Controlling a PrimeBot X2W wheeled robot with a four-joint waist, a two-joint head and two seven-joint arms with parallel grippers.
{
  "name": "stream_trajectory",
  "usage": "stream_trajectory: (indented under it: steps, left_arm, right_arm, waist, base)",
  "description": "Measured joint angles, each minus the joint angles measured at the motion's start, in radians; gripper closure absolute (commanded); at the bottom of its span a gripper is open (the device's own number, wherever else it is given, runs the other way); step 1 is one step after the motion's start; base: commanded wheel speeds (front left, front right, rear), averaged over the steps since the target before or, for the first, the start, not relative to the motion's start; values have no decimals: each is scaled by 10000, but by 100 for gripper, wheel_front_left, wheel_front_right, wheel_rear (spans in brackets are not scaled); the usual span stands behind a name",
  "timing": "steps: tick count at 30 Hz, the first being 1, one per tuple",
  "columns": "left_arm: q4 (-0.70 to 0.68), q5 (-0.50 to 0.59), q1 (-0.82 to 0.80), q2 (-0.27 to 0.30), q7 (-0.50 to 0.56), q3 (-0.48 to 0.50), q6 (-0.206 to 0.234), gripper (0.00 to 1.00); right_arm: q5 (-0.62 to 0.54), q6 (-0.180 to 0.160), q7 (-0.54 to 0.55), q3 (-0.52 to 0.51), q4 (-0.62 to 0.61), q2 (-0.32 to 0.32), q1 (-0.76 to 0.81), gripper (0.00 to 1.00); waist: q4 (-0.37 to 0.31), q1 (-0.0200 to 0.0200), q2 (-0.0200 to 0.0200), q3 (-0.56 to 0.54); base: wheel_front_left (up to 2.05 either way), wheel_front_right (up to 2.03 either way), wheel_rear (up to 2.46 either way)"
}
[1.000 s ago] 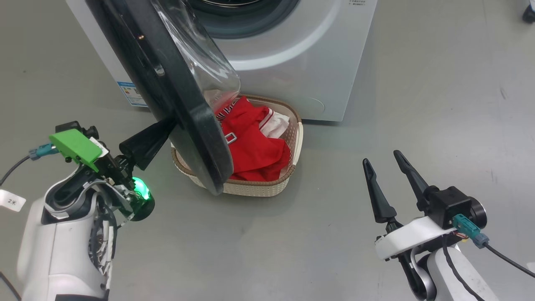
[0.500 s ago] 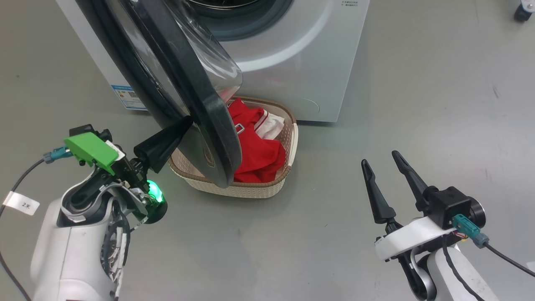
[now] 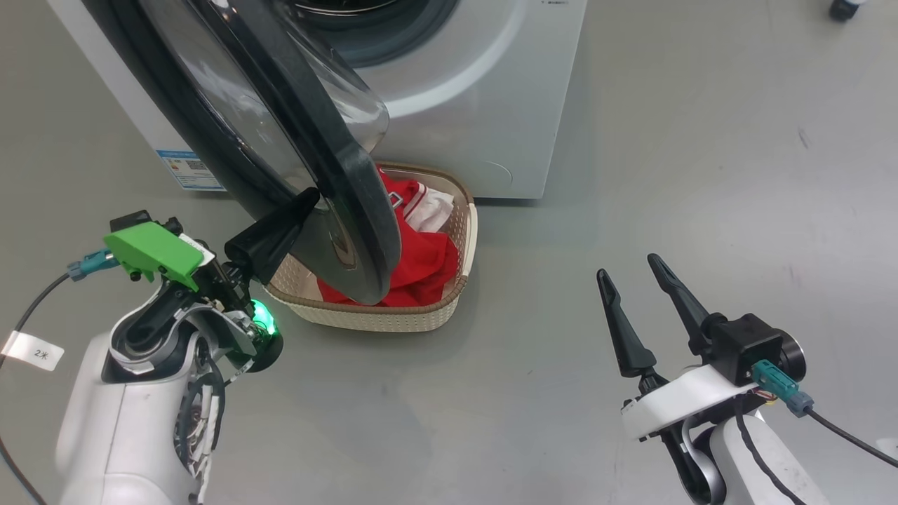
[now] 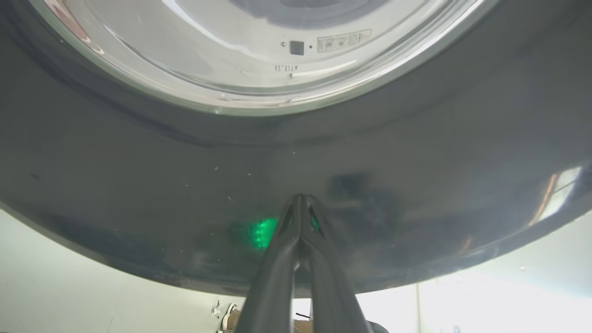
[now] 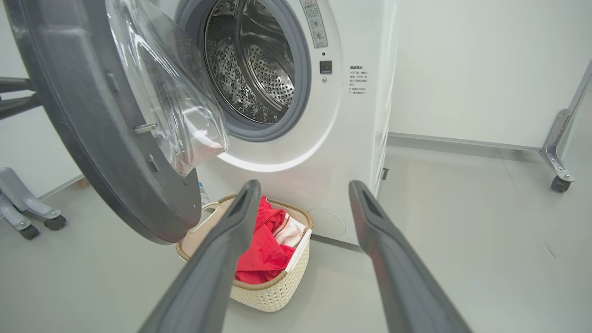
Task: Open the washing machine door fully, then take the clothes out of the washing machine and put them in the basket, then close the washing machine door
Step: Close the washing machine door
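Where the left gripper (image 3: 306, 199) meets the door: fingers pressed flat together with nothing between them, tips touching the glossy outer face of the washing machine door (image 3: 354, 210) near its lower rim; the left wrist view shows the joined tips (image 4: 300, 200) against the dark rim (image 4: 185, 185).
Door: partly open and upright, swung out from the machine's left side; outer face turned to the left gripper, clear domed bowl (image 5: 185, 106) turned to the drum; its lower edge hangs over the basket's left part.
Basket (image 3: 372, 319): on the floor (image 3: 701, 175) just before the machine's front; I cannot tell which way its long side runs.
Clothes (image 3: 421, 259): a crumpled red and white heap inside the basket, with no clear long axis.
Washing machine (image 3: 477, 91): behind the basket, its steel drum (image 5: 259, 69) exposed.
Right gripper (image 3: 628, 266): fingers spread wide, holding nothing, over bare floor well right of the basket, pointing toward the machine.
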Motion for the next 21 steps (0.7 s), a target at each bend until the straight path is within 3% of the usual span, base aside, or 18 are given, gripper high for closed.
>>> stream_trajectory:
  steps: [21]
  left_arm:
    - [-180, -77, -383, 15, -2307, 495, 67, 100]
  right_arm:
    - [0, -10, -12, 17, -21, 123, -65, 0]
  waist:
    - [-1587, 0, 0, 561]
  base:
    - [0, 0, 0]
